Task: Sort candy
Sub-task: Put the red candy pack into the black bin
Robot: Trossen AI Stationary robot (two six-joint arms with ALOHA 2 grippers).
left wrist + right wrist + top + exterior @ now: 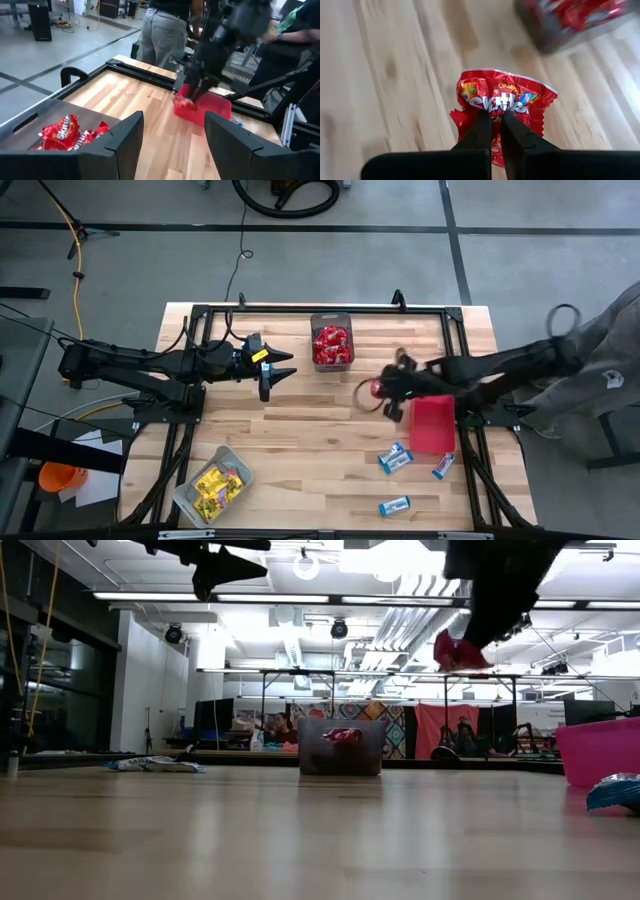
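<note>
Red wrapper pinched at one edge only is the main finding: the right gripper [492,127] has its two fingers clamped together on the lower margin of a red candy packet [502,107], and most of the packet hangs free beyond the fingertips. Judged from that thin purchase, the packet could slide out or swing during travel, since the foil looks slick and only a narrow strip is caught; a drop short of the dark mesh bin [332,342] would leave it on bare wood. A second risk is release at the wrong spot (the red bin [433,425] sits directly below and beside the carrying arm), which would mix the sorting. The packet is held clear of the table [300,460], between the red bin and the mesh bin, which already contains red packets. Relative to the mesh bin, the right arm reaches in from the far right edge of the table, stretched nearly level, its wrist just short of and slightly nearer the front than the bin. The left gripper [272,370] waits on the opposite side of the mesh bin, raised off the table, fingers [125,140] spread apart and holding nothing. Blue-and-white packets [396,458] lie on the wood well forward of the mesh bin, unsorted, and yellow packets [217,484] fill the clear grey bin [190,498] toward the front left.
</note>
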